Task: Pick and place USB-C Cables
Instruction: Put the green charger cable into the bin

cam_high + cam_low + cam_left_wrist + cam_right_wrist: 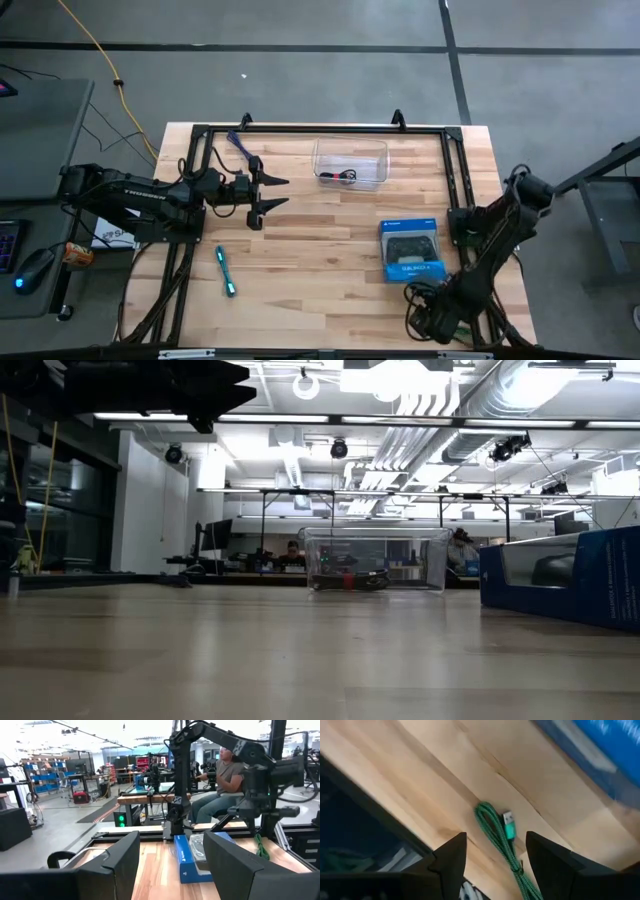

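Observation:
My left gripper hangs open above the table's left-middle, pointing toward the right edge and holding nothing. The dark purple cable lies near the far-left corner. The bright cyan cable lies nearer the near edge, left of centre. The black cable with a red band lies inside the clear tub. My right gripper is open above the green cable, which lies flat on the wood near the near-right corner, between the fingers in its wrist view. They do not touch it.
A blue box picturing a game controller lies right of centre, close to the green cable. A dark frame rail borders the table. Bare wood lies in the middle. A seated person shows beyond the table.

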